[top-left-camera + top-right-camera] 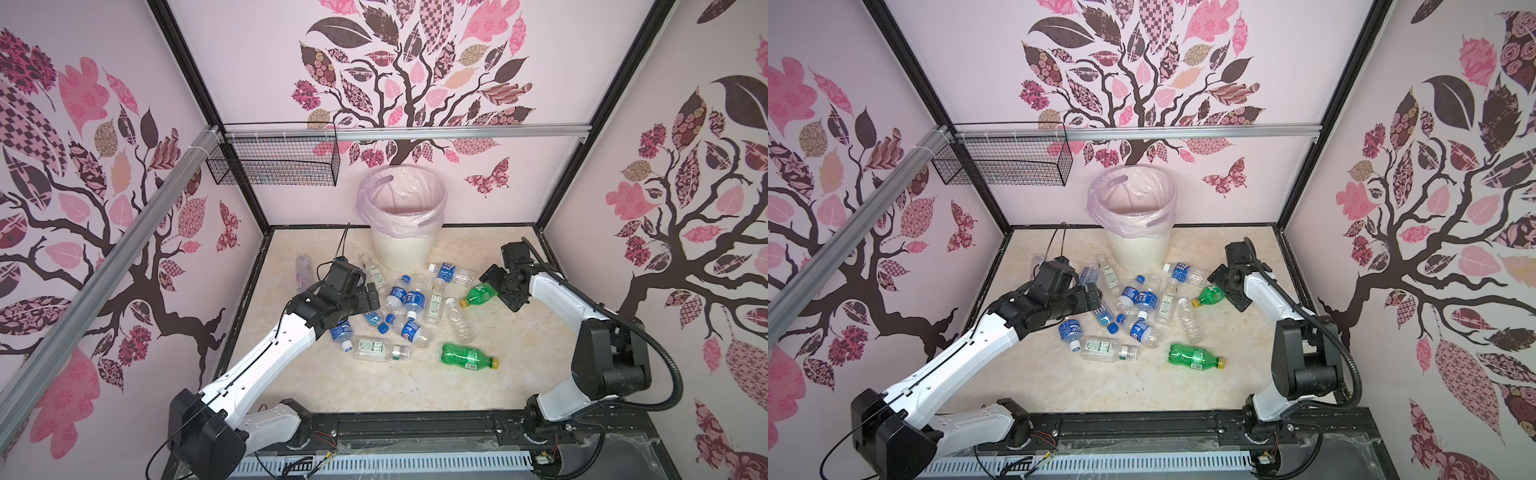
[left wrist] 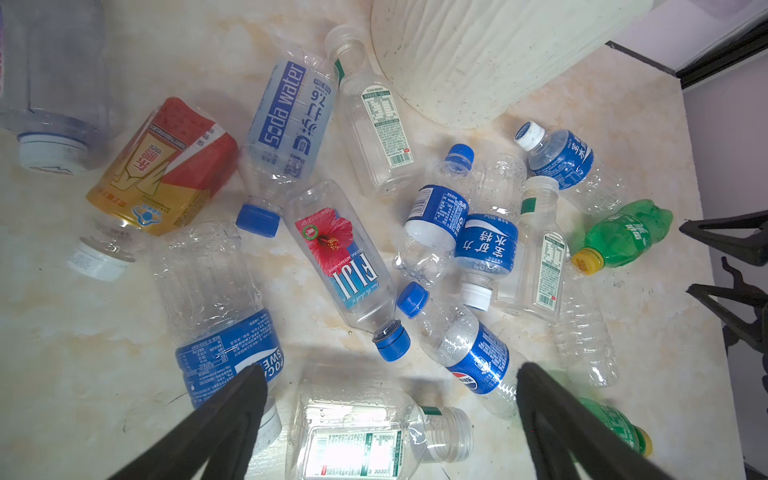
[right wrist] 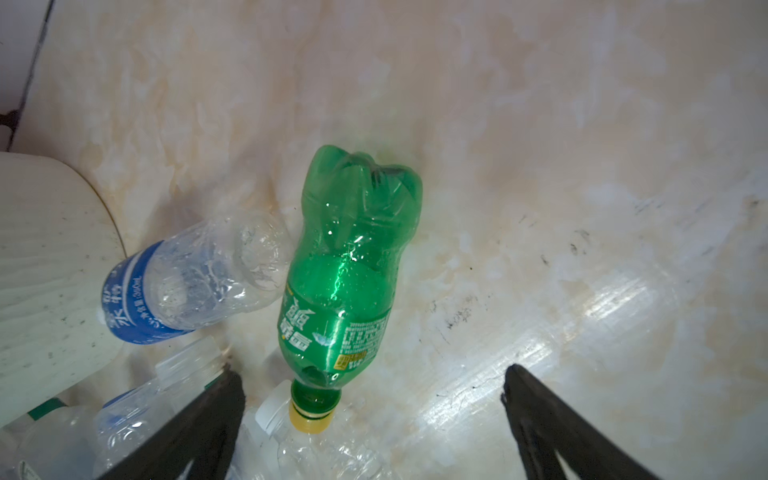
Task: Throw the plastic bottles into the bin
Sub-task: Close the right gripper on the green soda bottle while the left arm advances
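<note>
1. The wire mesh basket (image 1: 274, 166) hung on the rail, up and left of the bin (image 1: 401, 249). It was not the target and sat clear of both arms' paths.
2. A lone clear bottle (image 1: 303, 272) lay flat to the bin's left, apart from the heap. I'd have left that awkward reach till late.
3. The left gripper (image 2: 392, 376) hung well above the heap's left side, front-left of the bin. Its jaws were wide apart and held nothing, I'd guess spread to straddle a bottle body. A white-labelled bottle (image 2: 357, 436) lay crosswise under the fingers and looked the likely pick.
4. The plastic bottles (image 1: 414, 300) lay on their sides in a loose heap just in front of the bin, several touching or overlapping. The nearest ones were almost against its wall. I saw none inside it, so the job looked barely begun.
5. The bin stood upright at the back wall with its pink bag folded over the rim, presumably to hold the liner. It sat central, so either arm could probably drop into it.
6. A green bottle (image 3: 349, 274) lay at the heap's right edge, front-right of the bin, with its yellow cap towards the heap.
7. The right gripper (image 3: 374, 374) sat over that bottle's base end with its jaws wide apart and empty. The bottle was off-centre between the fingers. I'd have centred first, since a light round body could squirt out.
</note>
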Robot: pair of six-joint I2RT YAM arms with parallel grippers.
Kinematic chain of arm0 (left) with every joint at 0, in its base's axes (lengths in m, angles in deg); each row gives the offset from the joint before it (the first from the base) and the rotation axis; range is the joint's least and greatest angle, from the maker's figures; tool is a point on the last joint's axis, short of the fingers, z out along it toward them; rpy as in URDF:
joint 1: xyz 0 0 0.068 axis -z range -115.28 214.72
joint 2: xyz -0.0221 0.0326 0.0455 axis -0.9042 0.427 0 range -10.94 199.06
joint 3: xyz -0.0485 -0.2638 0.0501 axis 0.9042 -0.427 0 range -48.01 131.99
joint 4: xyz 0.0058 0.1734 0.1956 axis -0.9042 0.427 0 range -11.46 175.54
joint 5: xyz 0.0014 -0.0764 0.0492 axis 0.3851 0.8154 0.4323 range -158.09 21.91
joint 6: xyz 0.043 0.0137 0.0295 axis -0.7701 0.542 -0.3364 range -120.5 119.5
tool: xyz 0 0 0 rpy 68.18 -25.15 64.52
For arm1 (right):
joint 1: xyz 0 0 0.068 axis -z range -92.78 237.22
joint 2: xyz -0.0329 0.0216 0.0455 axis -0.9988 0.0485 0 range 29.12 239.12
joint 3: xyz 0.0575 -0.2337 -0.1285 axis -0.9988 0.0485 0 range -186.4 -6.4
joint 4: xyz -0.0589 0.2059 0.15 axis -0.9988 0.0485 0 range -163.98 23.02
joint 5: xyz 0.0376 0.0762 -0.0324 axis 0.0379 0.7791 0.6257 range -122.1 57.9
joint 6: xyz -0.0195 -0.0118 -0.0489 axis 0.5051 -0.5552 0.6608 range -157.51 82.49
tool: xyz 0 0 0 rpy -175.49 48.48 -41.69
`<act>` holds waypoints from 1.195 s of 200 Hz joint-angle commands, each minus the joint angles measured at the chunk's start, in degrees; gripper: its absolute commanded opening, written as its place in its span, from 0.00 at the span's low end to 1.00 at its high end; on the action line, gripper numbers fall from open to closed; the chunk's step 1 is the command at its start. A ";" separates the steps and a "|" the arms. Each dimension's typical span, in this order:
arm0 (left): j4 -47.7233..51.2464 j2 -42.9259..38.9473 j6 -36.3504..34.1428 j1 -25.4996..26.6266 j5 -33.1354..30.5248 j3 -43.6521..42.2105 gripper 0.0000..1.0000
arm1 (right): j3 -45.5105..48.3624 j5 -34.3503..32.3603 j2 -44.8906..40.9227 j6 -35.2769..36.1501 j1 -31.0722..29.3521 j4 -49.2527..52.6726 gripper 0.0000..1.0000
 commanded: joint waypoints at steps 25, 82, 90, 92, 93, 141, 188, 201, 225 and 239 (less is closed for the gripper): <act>0.43 2.32 -2.21 0.09 1.29 6.08 0.97 | -5.13 2.48 6.27 4.56 -0.45 2.30 1.00; 1.81 2.08 -9.88 0.14 -3.07 7.61 0.97 | -8.00 1.24 10.42 7.27 -0.35 1.68 1.00; 2.05 1.91 -11.25 0.19 -3.87 7.95 0.97 | -8.19 1.27 11.05 7.42 -0.27 1.47 0.99; 2.02 1.90 -11.61 0.13 -4.00 7.99 0.97 | -8.22 1.39 11.22 7.46 -0.23 1.32 0.99; 2.05 1.85 -11.80 0.12 -4.07 7.99 0.97 | -8.20 1.42 11.31 7.46 -0.18 1.32 0.99; 2.69 0.63 -19.32 1.75 -10.66 7.16 0.97 | -10.21 0.38 14.13 8.35 0.54 0.47 0.99; 3.94 -1.24 -21.81 1.70 -13.81 7.48 0.97 | -11.00 1.09 15.39 9.86 3.05 -1.77 0.95; 4.08 -1.71 -22.33 1.71 -14.53 7.44 0.97 | -12.09 1.34 16.71 10.19 3.12 -1.43 0.94; 4.28 -2.18 -22.45 1.70 -15.68 7.70 0.97 | -13.02 3.24 18.84 9.42 3.12 -2.12 0.90; 4.40 -2.56 -22.51 1.74 -15.91 8.09 0.97 | -13.30 4.07 19.78 9.04 3.06 -2.41 0.87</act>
